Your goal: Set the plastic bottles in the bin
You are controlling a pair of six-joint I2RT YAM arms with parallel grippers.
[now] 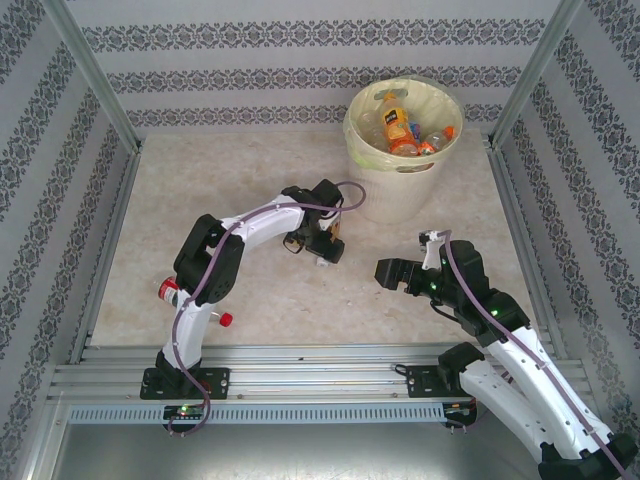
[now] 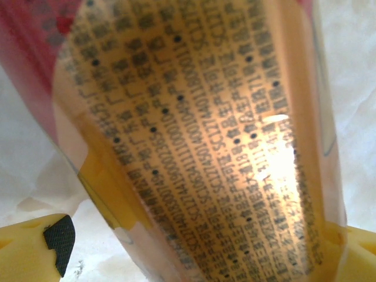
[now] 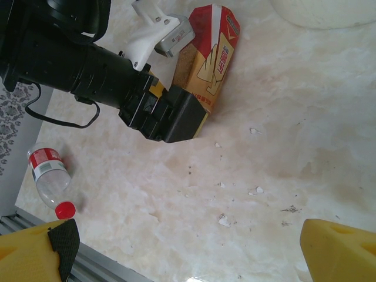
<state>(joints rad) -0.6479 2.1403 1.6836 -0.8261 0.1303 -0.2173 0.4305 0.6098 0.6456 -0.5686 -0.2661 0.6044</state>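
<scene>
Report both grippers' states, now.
Left gripper: open around the flattened red-and-gold labelled plastic bottle, not clamped.
Right gripper: open, empty.

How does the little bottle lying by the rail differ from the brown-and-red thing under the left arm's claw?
The clear bottle keeps its round shape, with a red-and-white label and red cap; the brown-and-red thing looks flattened and wrapped all over. The clear bottle lies alone; the brown-and-red thing sits between the open fingers of the left gripper. Both rest on the table, outside the bin.
</scene>
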